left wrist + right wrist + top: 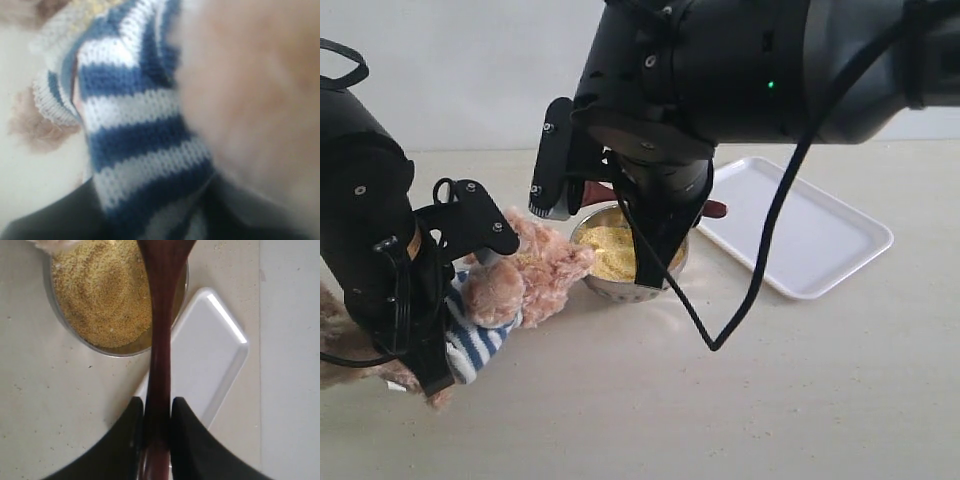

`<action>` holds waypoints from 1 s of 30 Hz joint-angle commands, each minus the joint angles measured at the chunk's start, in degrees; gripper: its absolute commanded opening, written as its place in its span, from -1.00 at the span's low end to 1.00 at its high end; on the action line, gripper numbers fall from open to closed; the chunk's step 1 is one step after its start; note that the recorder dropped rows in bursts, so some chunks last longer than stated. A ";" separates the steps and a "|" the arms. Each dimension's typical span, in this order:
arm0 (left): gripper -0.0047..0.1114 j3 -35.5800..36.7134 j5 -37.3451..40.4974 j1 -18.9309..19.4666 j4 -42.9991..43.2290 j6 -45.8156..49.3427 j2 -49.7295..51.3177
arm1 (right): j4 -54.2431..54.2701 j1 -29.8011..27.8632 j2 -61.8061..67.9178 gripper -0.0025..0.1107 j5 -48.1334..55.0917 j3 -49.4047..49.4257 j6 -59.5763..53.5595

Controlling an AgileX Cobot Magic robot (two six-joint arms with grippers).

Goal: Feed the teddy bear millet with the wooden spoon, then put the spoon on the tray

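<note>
The teddy bear (pixel 525 280) lies on the table at the left, its head toward the steel bowl (pixel 620 288) of millet (pixel 610 250). My left gripper (pixel 470 310) is shut on the teddy bear's striped shirt (pixel 135 145), and its dark fingers (pixel 50 220) show on either side of the knit. Over the steel bowl, my right gripper (pixel 157 407) is shut on the handle of the wooden spoon (pixel 161 325). The spoon's wider end reaches past the millet (pixel 100 295) toward the bear's fur. The white tray (pixel 800 230) lies to the right of the steel bowl and holds nothing.
The right arm's bulky black body (pixel 740 70) and a hanging cable (pixel 760 260) cover much of the exterior view. The tray (pixel 210 355) lies to the right of the spoon. Bare beige table (pixel 740 400) spreads across the front.
</note>
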 commanded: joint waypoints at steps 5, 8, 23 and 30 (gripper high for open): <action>-0.83 0.14 0.82 -0.41 0.74 -0.78 -0.45 | 1.04 2.15 0.80 -0.96 -0.21 -0.89 -2.32; -0.83 0.14 0.82 -0.41 0.74 -0.78 -0.45 | 3.18 2.15 1.50 -0.96 -0.40 -2.62 -2.86; -0.83 0.14 -0.27 -0.41 0.74 -0.78 -0.45 | 4.05 4.87 7.27 -0.96 2.60 -7.79 -6.61; -0.83 0.14 -0.54 -0.41 0.74 -0.78 -0.45 | -4.48 6.61 8.16 -0.96 3.77 -7.79 -5.57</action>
